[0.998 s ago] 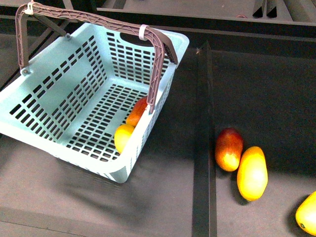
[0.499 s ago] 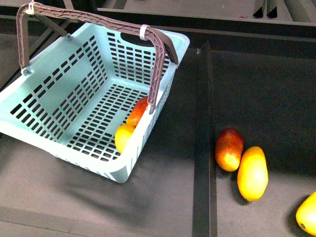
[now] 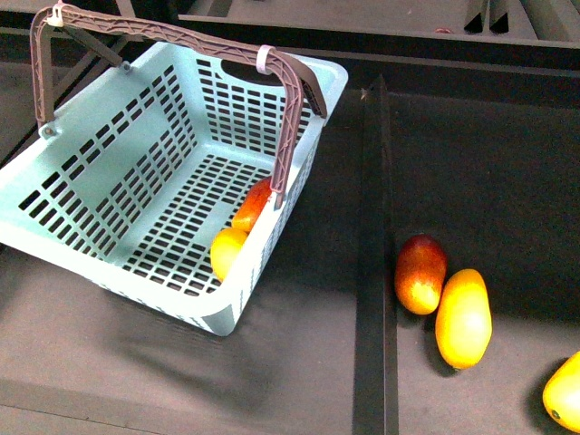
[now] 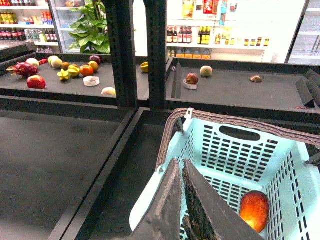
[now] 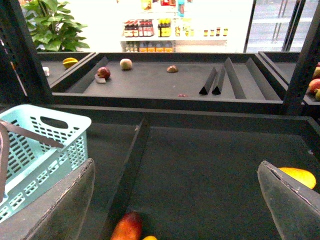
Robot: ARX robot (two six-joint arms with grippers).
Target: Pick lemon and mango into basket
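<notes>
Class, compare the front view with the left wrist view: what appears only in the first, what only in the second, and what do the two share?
Only the front view shows the lemon lying in the basket, plus a red fruit and an orange-yellow fruit lying right of the black divider.

Only the left wrist view shows the left gripper, its jaws closed together, and the shop shelves behind.

Both show the basket, its brown handle and the mango inside.

One basket holds one lemon and one mango, while three more fruits lie outside.
</notes>
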